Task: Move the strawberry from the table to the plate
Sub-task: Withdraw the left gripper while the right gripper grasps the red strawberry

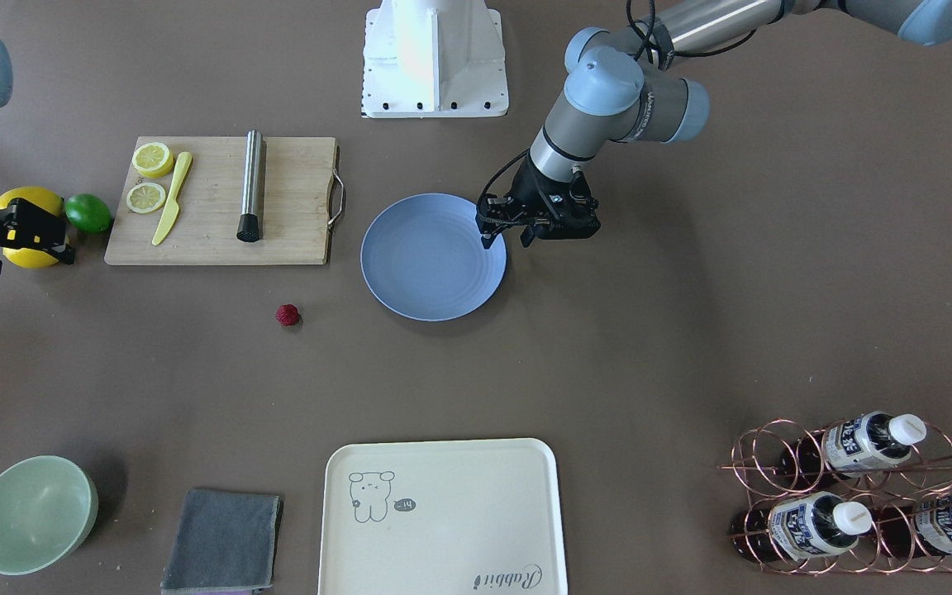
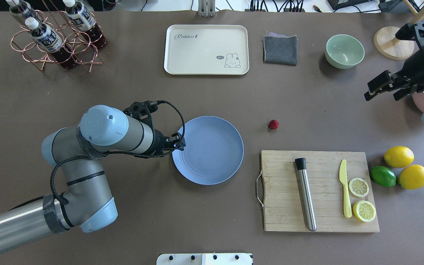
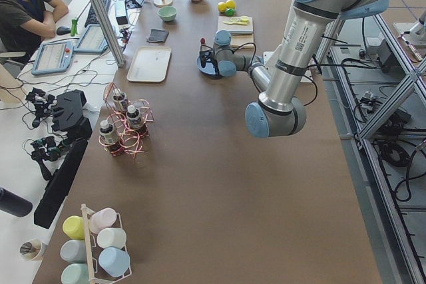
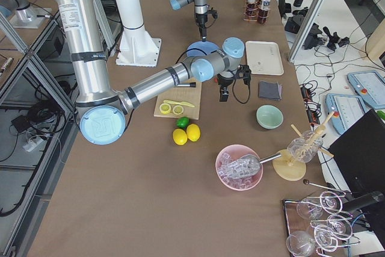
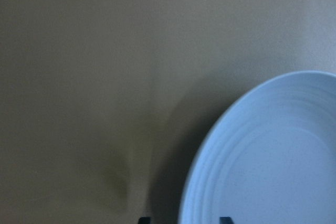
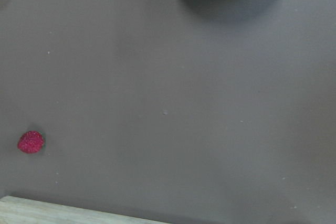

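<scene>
**One table** (image 1: 691,330) is shown, on which one cutting board (image 1: 294,215), one tray (image 1: 459,512) and one plate (image 1: 435,273) are laid. **Two grippers** are seen. The left gripper (image 1: 506,241) is held at the plate's rim with jaws apart. The right gripper (image 2: 380,96) is held above the table, jaws likewise apart, with nothing gripped. Two whole lemons (image 2: 398,156), two lemon halves (image 2: 358,187) and one lime (image 2: 383,176) are counted. **One strawberry** (image 1: 287,314) lies on the table between plate and board, touching neither.
</scene>
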Motion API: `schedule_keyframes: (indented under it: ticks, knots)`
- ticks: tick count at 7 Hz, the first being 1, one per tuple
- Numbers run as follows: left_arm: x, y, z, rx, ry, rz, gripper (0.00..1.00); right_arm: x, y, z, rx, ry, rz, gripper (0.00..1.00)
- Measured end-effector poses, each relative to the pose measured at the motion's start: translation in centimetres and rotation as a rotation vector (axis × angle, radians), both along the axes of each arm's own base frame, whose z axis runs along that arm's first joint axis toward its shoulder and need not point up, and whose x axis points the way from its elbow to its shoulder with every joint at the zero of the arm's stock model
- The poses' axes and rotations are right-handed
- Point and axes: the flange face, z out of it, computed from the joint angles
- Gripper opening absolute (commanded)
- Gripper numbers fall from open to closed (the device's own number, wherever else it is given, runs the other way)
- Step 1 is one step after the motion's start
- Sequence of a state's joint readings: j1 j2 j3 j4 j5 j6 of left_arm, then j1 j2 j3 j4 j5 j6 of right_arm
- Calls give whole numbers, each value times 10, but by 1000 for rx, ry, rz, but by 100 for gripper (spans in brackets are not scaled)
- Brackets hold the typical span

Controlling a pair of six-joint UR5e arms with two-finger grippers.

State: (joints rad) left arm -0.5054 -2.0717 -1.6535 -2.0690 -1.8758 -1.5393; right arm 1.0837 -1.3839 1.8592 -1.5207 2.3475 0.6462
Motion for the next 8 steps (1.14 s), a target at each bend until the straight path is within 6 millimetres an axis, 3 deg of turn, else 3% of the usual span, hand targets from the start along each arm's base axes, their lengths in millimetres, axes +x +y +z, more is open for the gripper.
schedule_keyframes:
  ticks: [2,3,6,8]
  knots:
    - [-27,-26,26,81,-74,24,79,-68,16,-23,-20,-4,63,99]
    - [-51,-47,38,117,-116,54,79,-103,27,-35,-26,1,79,98]
    - [-143,-95,91,224,-201,146,79,-195,47,-56,-16,42,89,95]
    - [-209,-103,117,273,-268,186,79,-250,33,-60,15,60,83,90]
